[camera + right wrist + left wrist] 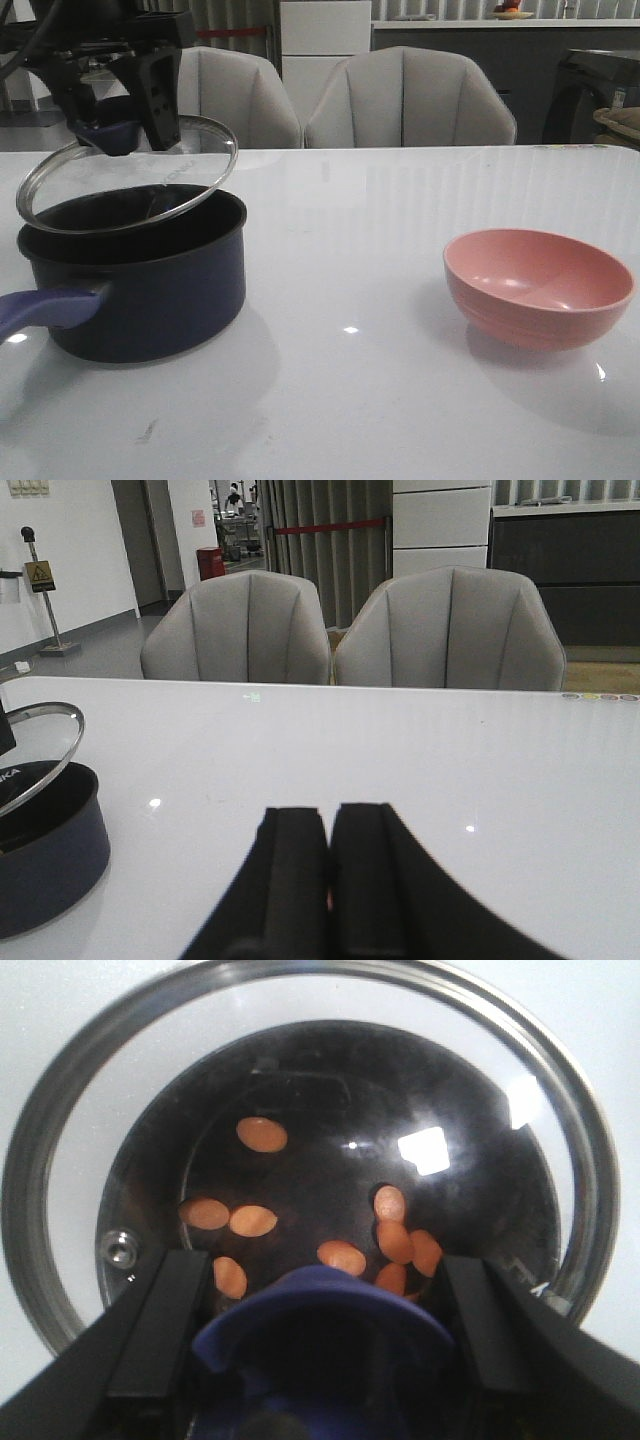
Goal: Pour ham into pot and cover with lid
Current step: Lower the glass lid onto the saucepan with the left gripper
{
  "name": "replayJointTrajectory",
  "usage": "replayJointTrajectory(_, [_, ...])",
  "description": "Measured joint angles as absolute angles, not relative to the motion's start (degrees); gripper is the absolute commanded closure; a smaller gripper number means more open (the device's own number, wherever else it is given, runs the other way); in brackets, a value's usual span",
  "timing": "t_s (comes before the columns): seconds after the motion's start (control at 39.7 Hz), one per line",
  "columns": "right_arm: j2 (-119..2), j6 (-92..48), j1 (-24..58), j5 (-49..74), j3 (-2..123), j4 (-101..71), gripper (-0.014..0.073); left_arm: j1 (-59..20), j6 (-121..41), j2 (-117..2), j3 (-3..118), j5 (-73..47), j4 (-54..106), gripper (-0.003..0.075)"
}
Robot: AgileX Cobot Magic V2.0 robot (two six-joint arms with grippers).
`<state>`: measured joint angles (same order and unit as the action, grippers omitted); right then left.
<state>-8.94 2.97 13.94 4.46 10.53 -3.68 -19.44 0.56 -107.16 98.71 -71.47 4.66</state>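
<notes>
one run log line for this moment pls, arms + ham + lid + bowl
left gripper: shut on lid knob, lid tilted over pot | ham: in pot | right gripper: shut, empty | pink bowl: empty

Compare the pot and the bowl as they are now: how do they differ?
The pot is dark navy with a long handle; the bowl is pink and has none. The pot has straight walls and looks wider; the bowl is rounded. Ham slices lie in the pot, while the bowl looks empty. The left gripper holds the lid tilted over the pot; nothing is over the bowl. Both stand upright on the table.
</notes>
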Motion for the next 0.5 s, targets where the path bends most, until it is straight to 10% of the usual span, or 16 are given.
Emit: replayJointTrajectory(0.5, [-8.9,3.0,13.9,4.5,10.5,-3.7,0.0442,-19.4,0.8,-107.2,94.7,-70.8,5.1,0.0447])
